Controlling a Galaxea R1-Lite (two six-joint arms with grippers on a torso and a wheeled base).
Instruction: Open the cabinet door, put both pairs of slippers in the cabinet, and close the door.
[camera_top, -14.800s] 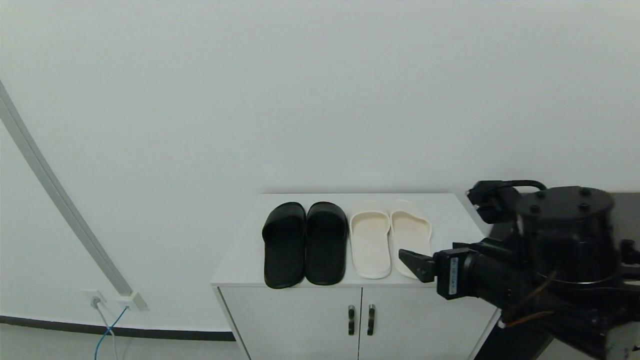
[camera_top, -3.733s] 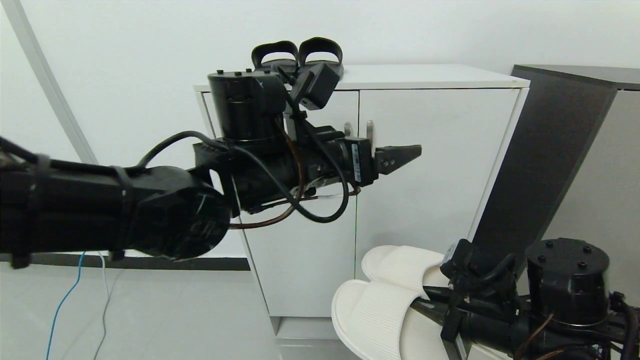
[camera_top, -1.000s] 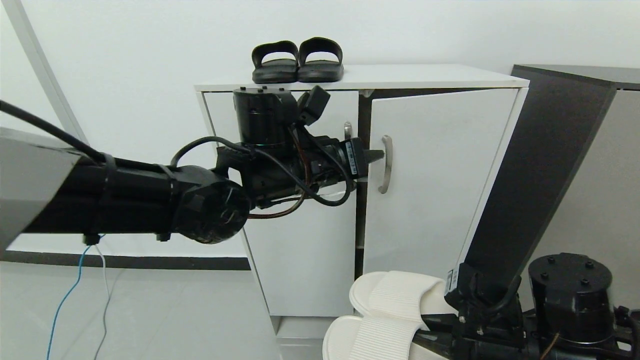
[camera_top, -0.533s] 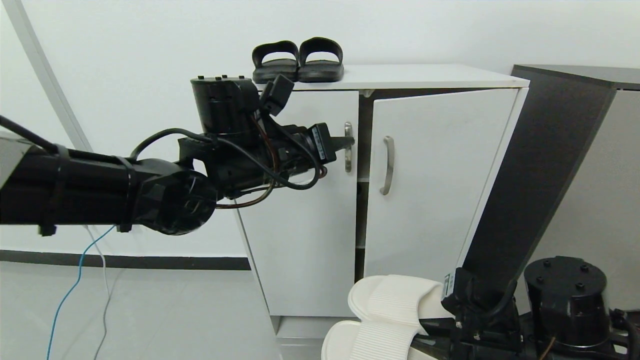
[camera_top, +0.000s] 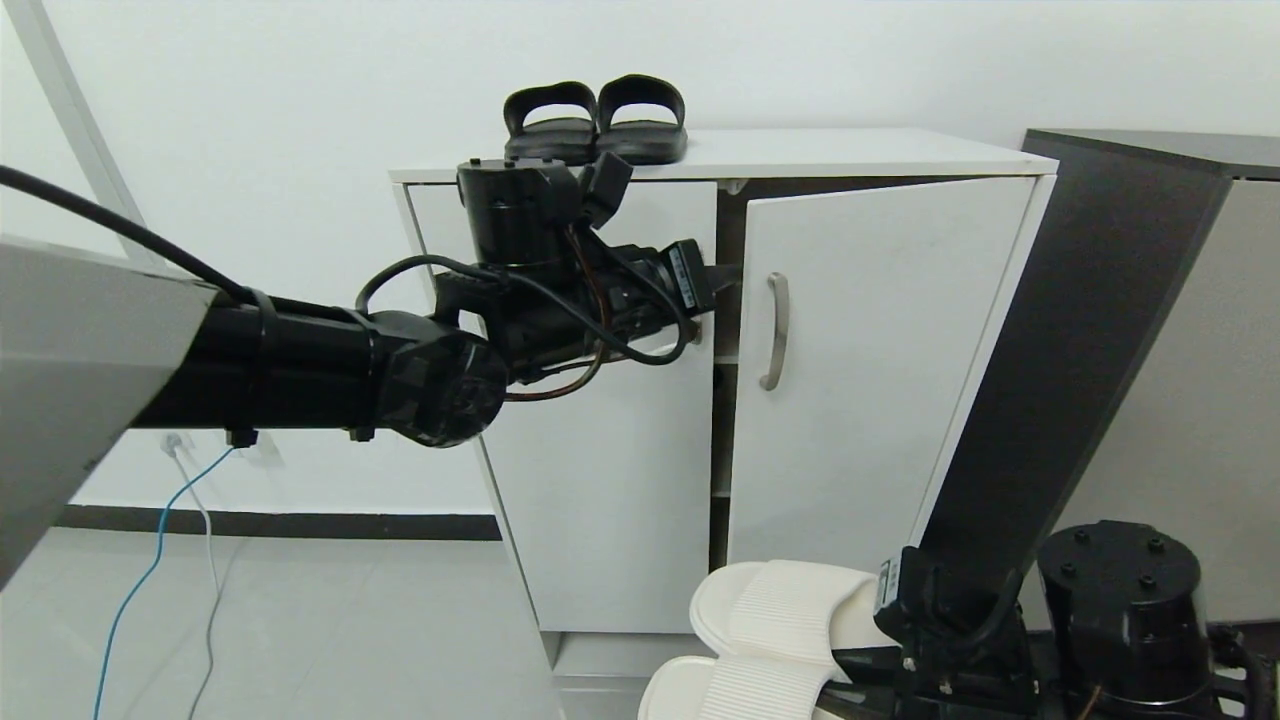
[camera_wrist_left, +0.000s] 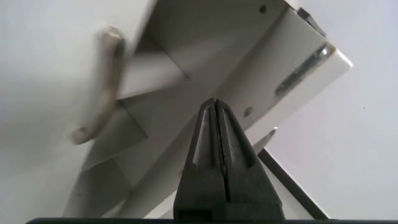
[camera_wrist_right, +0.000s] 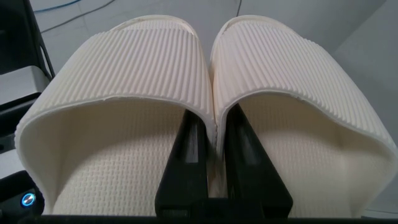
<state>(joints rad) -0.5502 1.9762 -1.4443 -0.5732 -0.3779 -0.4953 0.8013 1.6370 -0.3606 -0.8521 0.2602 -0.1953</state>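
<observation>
L gripper (camera_wrist_left: 216, 118): jaws fully closed, finger against finger, nothing held. In head view its tip (camera_top: 725, 273) sits in the dark gap btwn the doors, high on the cabinet (camera_top: 860, 150), pointing to 3 o'clock. R gripper (camera_wrist_right: 214, 155): jaws nearly closed, one finger under each strap of the white slippers (camera_top: 775, 620), pinching the two inner strap walls btwn them. The pair is held low, at approx 5 o'clock of the cabinet front.

Hidden: in head view the straps cover the R gripper fingers, and the nearer white slipper is cut off by the bottom edge. The L door (camera_top: 600, 480) handle is mostly behind the L wrist. Cabinet inside is dark; through the gap just a shelf (camera_top: 722, 357) edge. A handle in left wrist view is blurred, can't tell which door's.

Edges/room: R door (camera_top: 860, 380) is ajar by a narrow gap, R door handle (camera_top: 771, 332) clear of the L gripper; L door looks flush. R door's hinge side is just beside a dark grey unit (camera_top: 1080, 330) at 3 o'clock. Open floor (camera_top: 350, 640) at 7–8 o'clock, w/ a blue cable (camera_top: 150, 580) near the wall.

Black slippers (camera_top: 597, 115): on the cabinet top, approx 11 o'clock, side by side, long axes front-to-back, strap openings facing the camera. White slippers: side by side, touching, straps up, long axes in line w/ the R gripper fingers, toes away from the wrist, pointing to 9–10 o'clock.
</observation>
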